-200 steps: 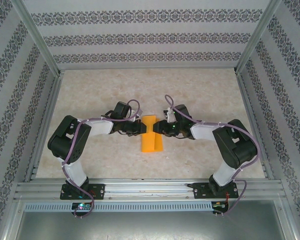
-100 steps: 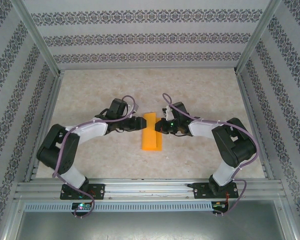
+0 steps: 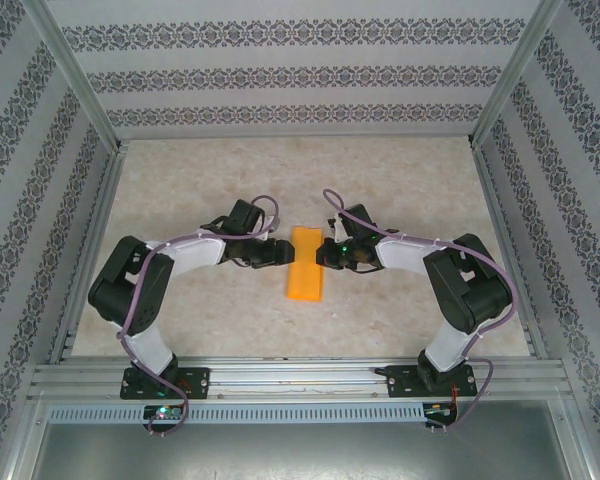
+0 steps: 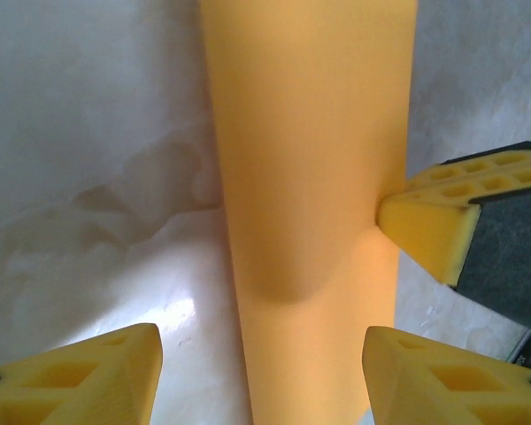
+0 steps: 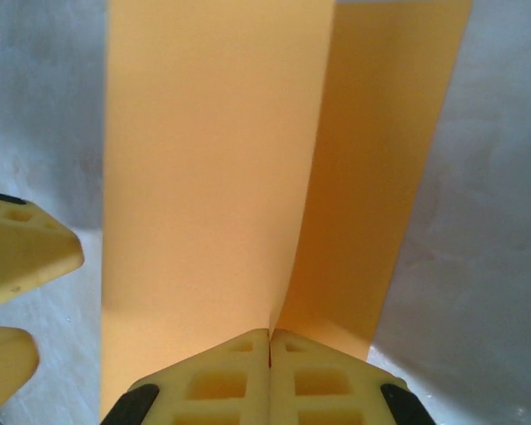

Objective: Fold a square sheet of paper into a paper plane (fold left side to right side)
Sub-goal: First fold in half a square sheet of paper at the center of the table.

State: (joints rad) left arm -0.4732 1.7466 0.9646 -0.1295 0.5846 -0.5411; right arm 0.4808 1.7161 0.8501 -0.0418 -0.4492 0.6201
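Patterned wallpaper walls close in a pale marbled bench (image 3: 180, 190), and the orange paper (image 3: 306, 263) lies near its middle as a narrow upright strip, doubled over. The main risk I see is the fold springing back. In the left wrist view the top layer looks softly bowed rather than creased flat, and nothing presses on the paper's left side, so it may lift. On the right of the paper, one layer shows past the edge of the other in the right wrist view. A hard crease made now would probably lock in an uneven fold. A sideways push there could also slide or buckle the thin paper on the smooth bench. The left pincer (image 3: 278, 253) sits just left of the paper with its jaws spread wider than the strip, holding nothing and touching nothing that I can see. The right pincer (image 3: 326, 255) is pressed fully together, its tips against the paper's right edge, where a shallow dent shows. I cannot tell whether a layer is nipped between them.
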